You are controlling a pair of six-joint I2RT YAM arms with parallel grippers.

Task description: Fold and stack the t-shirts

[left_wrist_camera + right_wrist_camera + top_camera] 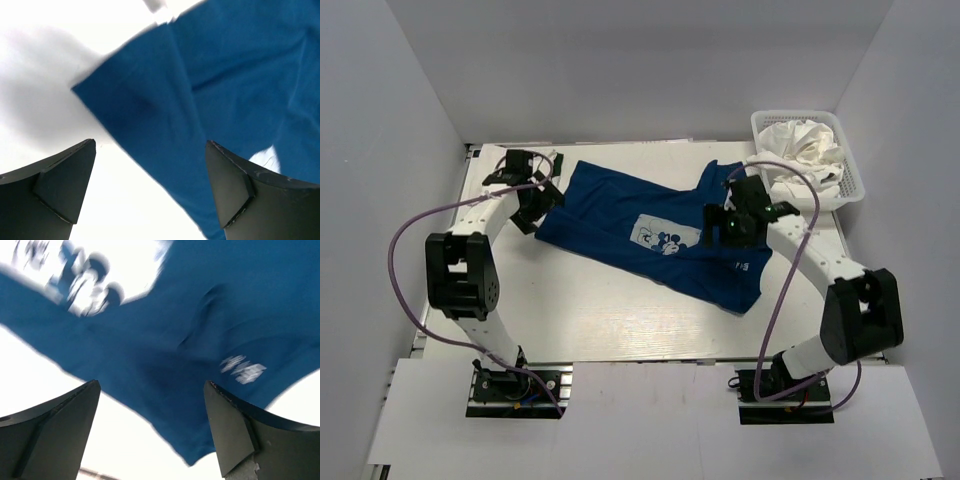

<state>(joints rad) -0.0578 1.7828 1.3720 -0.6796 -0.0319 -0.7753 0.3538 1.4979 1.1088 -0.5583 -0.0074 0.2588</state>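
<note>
The blue t-shirt [655, 235] lies spread and skewed mid-bench [600, 320]. My left end effector [150, 150] hovers at its 9 o'clock corner and my right end effector [150, 387] near 3 o'clock, both spread wide and pinching nothing. For a clean fold, I'd pinch matching edges low and lift evenly.
</note>
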